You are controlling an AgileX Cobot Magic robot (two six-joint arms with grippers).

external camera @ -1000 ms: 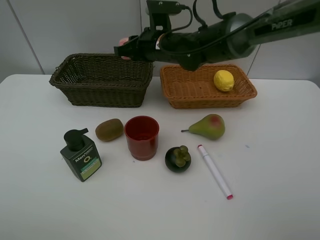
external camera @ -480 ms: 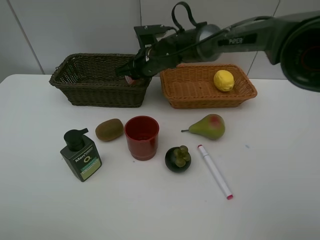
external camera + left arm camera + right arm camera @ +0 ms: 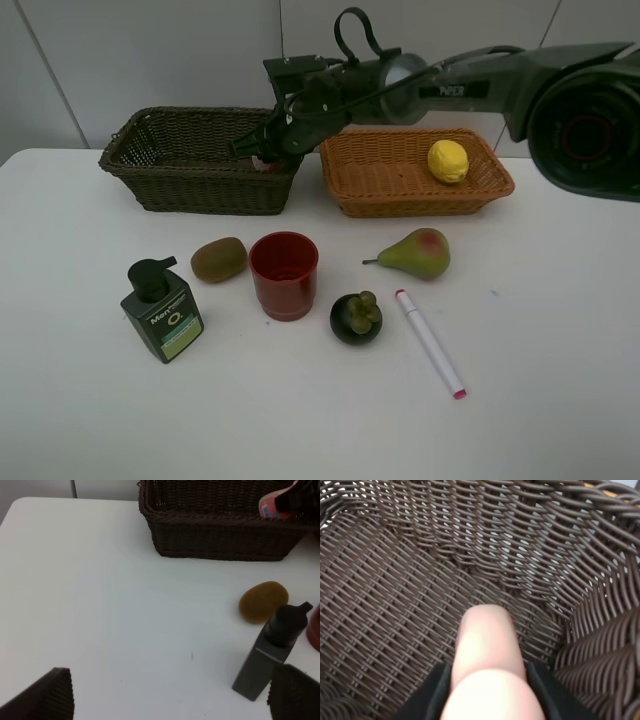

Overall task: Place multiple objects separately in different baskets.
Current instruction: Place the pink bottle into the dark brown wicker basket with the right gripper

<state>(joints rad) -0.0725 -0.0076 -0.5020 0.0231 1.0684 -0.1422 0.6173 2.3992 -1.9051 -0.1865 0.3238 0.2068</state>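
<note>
Right gripper (image 3: pixel 262 148) clamps pink bottle (image 3: pixel 487 660) low inside dark basket (image 3: pixel 210 188), right end, ready for drop. Left gripper (image 3: pixel 175 695) wide open, idle over desk (image 3: pixel 540 330). Lemon (image 3: pixel 447 160) in orange basket (image 3: pixel 390 197): fruit likely sorted apart.

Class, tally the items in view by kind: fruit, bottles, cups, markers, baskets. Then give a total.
Fruit: 4 (lemon, pear, mangosteen, kiwi)
Bottles: 2 (pump bottle, pink bottle)
Red cup: 1
Marker: 1
Baskets: 2 (dark basket, orange basket)
Total: 10

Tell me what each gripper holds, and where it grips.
Right gripper holds the pink bottle by its wider end, rounded tip pointing into the dark basket. Left gripper is open and holds nothing.
</note>
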